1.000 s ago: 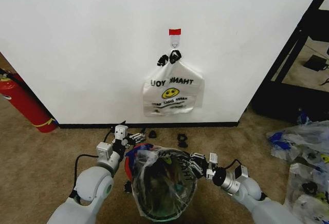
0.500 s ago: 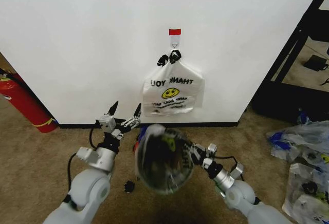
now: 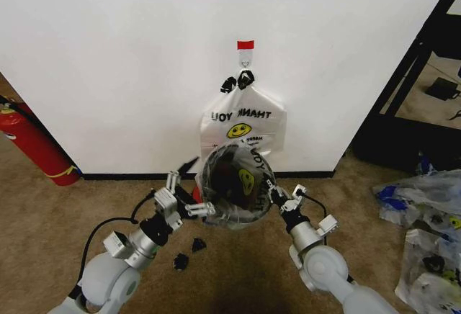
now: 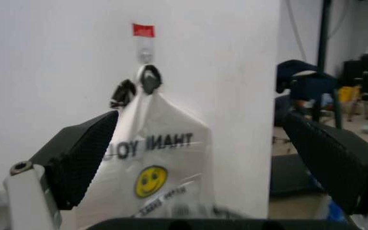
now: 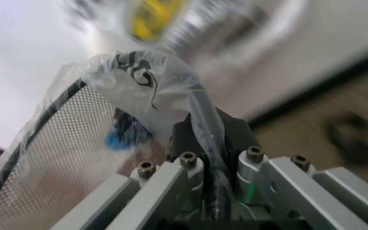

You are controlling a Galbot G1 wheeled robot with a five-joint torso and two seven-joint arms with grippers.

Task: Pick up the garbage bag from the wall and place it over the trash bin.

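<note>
The wall (image 3: 108, 55) carries a second smiley bag (image 3: 243, 128) on its hook. Compared with a second ago, the bin (image 3: 232, 188), then already held up off the floor, is now tipped toward the wall, its mouth facing the camera; the bag (image 3: 253, 177) already lines it, so the task looks essentially complete. Right gripper (image 3: 276, 197) pinches rim and film together. Left gripper (image 3: 189, 197) has released, jaws spread wide beside the bin. The bag is thin and translucent, with a yellow smiley.
</note>
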